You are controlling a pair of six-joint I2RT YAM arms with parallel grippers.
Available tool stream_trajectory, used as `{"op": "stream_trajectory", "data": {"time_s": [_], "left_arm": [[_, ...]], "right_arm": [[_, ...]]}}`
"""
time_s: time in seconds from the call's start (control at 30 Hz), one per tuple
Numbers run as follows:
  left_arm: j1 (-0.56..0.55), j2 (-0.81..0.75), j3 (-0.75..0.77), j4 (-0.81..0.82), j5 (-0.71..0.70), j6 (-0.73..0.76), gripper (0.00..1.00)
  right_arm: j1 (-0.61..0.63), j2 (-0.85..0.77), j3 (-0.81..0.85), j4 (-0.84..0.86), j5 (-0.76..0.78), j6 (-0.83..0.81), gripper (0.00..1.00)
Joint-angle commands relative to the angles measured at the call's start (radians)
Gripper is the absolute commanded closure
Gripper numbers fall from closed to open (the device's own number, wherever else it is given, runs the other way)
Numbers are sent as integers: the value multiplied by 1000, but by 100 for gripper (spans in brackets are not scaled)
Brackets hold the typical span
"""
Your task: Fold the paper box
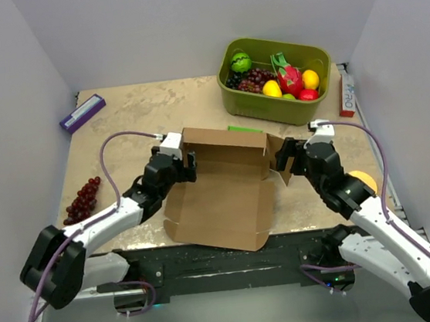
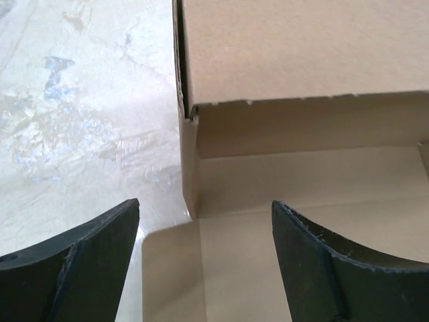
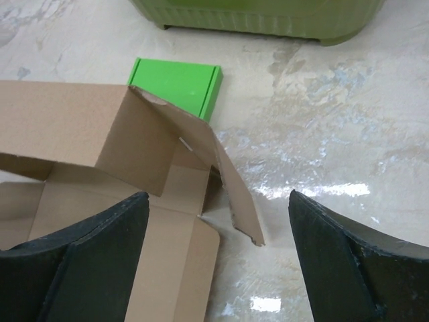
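Observation:
The brown paper box [image 1: 222,191] lies open in the middle of the table, its back wall standing and its near panel flat. My left gripper [image 1: 186,163] is open at the box's back left corner, straddling the corner wall [image 2: 190,168] without touching it. My right gripper [image 1: 283,161] is open at the back right corner, where a loose side flap [image 3: 234,194] leans outward between the fingers. In both wrist views the box [image 2: 301,100] [image 3: 80,134] sits just ahead of the fingertips.
An olive-green fruit bin [image 1: 274,69] stands at the back right, also in the right wrist view [image 3: 268,17]. A small flat green box [image 3: 175,84] lies behind the paper box. Grapes [image 1: 83,199] lie left, a purple box [image 1: 82,111] back left, an orange [image 1: 362,181] right.

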Motion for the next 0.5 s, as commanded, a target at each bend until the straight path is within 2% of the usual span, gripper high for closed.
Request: {"op": "stream_trajectory", "data": {"time_s": [0.0, 0.13, 0.2, 0.3, 0.33, 0.47], "left_arm": [[1, -107, 33, -194, 89, -59, 16], [12, -237, 73, -295, 166, -105, 12], [27, -251, 151, -378, 226, -98, 10], [116, -250, 252, -461, 345, -66, 8], [176, -233, 272, -466, 381, -56, 8], [300, -124, 357, -455, 531, -42, 8]], "right_arm": [[-6, -22, 105, -65, -103, 63, 8], [-6, -11, 175, -109, -165, 83, 3], [-6, 13, 223, -140, -179, 89, 2], [-4, 58, 270, -166, -182, 95, 1], [-4, 68, 278, -165, -183, 100, 1], [-6, 117, 299, -128, -188, 109, 1]]}}
